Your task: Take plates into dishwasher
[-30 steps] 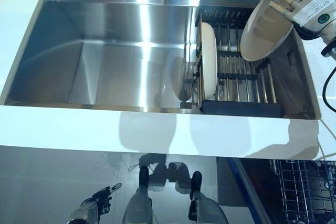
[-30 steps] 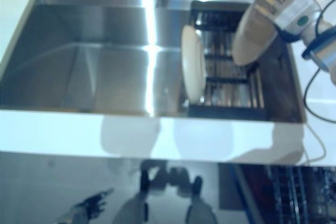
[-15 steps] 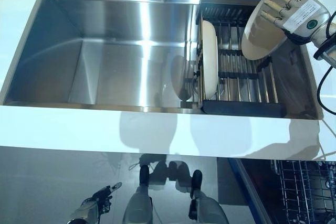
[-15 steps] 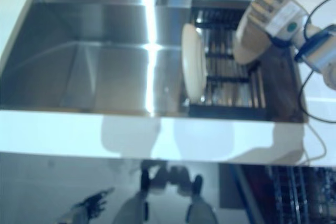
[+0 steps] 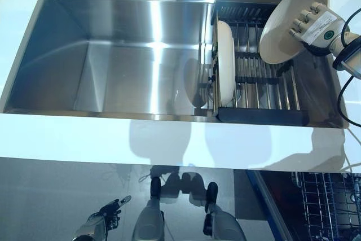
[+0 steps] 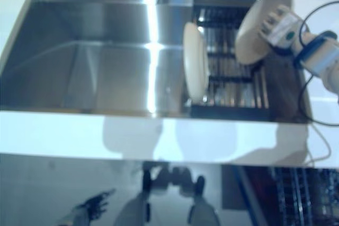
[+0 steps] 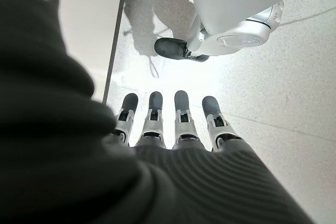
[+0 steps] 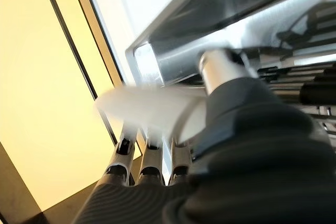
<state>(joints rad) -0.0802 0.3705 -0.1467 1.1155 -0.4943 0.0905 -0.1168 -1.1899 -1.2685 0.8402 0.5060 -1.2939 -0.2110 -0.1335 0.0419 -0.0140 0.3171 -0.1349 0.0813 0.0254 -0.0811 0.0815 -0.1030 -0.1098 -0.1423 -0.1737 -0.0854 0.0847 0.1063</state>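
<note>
Starting at my left, the left hand (image 7: pixel 168 124) hangs low beside the counter (image 5: pixel 169 139), well below the sink (image 5: pixel 113 49), with its fingers straight and relaxed and nothing in it; I would leave it idle there. The sink basin itself holds nothing toward its left end. At the right end sits a dark drying rack (image 5: pixel 262 114) with metal bars, and one plate (image 5: pixel 225 63) stands on edge at the rack's left edge, close against the basin side. Farther right, the right hand (image 5: pixel 313 23) is still closing on a second plate (image 5: pixel 287 23), fingers curled over its back and, in the right wrist view, the thumb at the other face, so the rim is between them. That plate is tilted and its lower edge looks to be just at or barely above the rack bars near the rack's far right corner; I cannot tell whether it is fully free. Below the counter at the lower right is the wire basket (image 5: pixel 330 196) of the open dishwasher, which I take as the destination. To do this step well, I judge I should raise the plate straight up until it is plainly clear of the bars and the sink's rim, hold the pinch firm because the glazed surface may slip, then carry it out over the counter's front edge and lower it on edge into the basket
</note>
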